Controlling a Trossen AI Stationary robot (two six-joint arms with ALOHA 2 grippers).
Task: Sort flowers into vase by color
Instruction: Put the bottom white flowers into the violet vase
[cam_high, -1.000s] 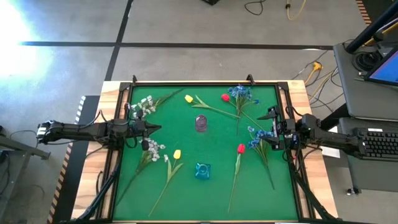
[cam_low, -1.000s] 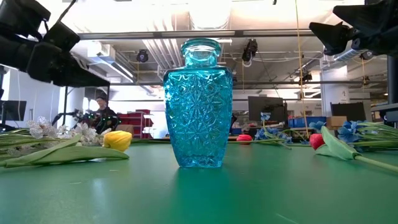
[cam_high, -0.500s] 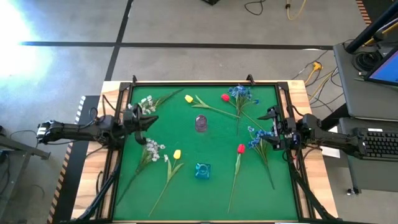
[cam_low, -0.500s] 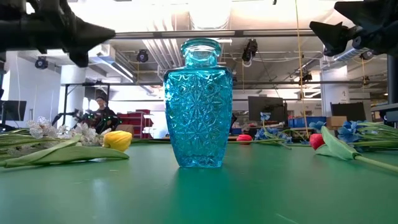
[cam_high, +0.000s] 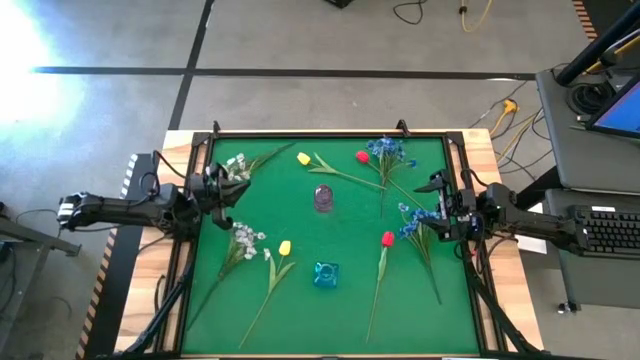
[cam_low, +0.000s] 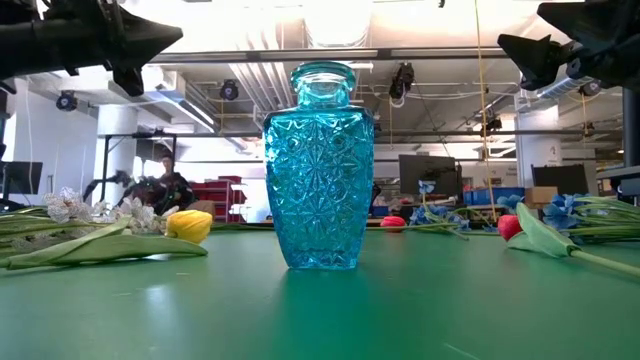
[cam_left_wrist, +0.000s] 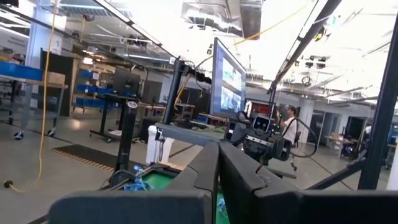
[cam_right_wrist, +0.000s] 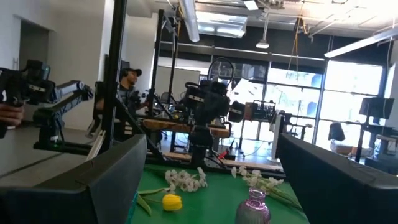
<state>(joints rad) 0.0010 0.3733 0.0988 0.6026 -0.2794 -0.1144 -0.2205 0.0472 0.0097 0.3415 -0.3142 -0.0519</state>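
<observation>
Flowers lie flat on the green mat (cam_high: 330, 310): white sprays (cam_high: 235, 166) (cam_high: 246, 238), yellow tulips (cam_high: 303, 158) (cam_high: 285, 247), red tulips (cam_high: 362, 156) (cam_high: 387, 238), blue blooms (cam_high: 388, 150) (cam_high: 414, 220). A blue cut-glass vase (cam_high: 326, 274) (cam_low: 318, 170) stands near the front, a small purple vase (cam_high: 323, 197) (cam_right_wrist: 254, 208) mid-table. My left gripper (cam_high: 225, 195) (cam_left_wrist: 217, 168) hovers shut and empty at the mat's left edge, tipped slightly up. My right gripper (cam_high: 436, 208) (cam_right_wrist: 211, 186) hovers open and empty at the right edge, over a blue bloom.
Wooden borders and dark rails (cam_high: 185, 270) frame the mat. A desk with a keyboard (cam_high: 612, 230) stands beyond the right edge. People show far off in the room behind (cam_low: 165, 182). Bare mat lies along the near edge around the blue vase.
My left gripper has risen clearly and tipped from pointing downward to slightly above level, staying shut. The flowers and vases have kept their places.
</observation>
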